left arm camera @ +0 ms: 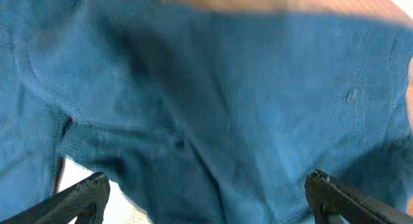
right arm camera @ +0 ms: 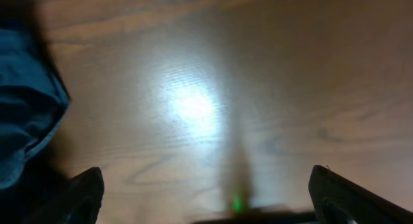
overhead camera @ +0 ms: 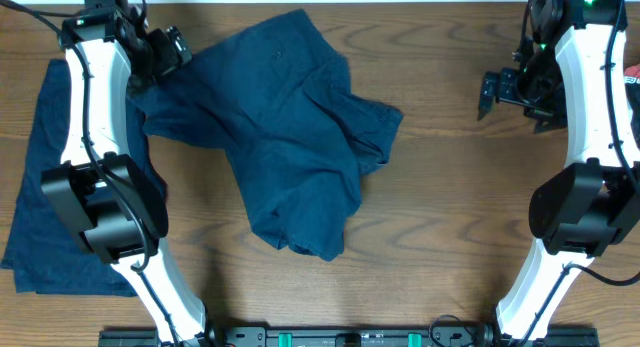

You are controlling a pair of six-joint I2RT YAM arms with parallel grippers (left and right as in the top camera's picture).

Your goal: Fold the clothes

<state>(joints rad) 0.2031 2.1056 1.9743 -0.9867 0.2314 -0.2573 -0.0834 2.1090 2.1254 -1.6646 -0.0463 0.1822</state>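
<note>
Left gripper [overhead camera: 168, 49] hovered with jaws spread wide over the far-left corner of the crumpled navy garment [overhead camera: 290, 137], which sprawled from there toward mid-table. Right gripper [overhead camera: 497, 92], likewise spread and empty, sat above the table [overhead camera: 450, 217] well off the garment's right edge, clearly the farther arm.

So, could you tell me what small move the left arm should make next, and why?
Probably ease down and close the left gripper on the crumpled garment. Its fingers are spread with cloth filling the view between them, while the right gripper is open over the table, clear of the cloth.
</note>
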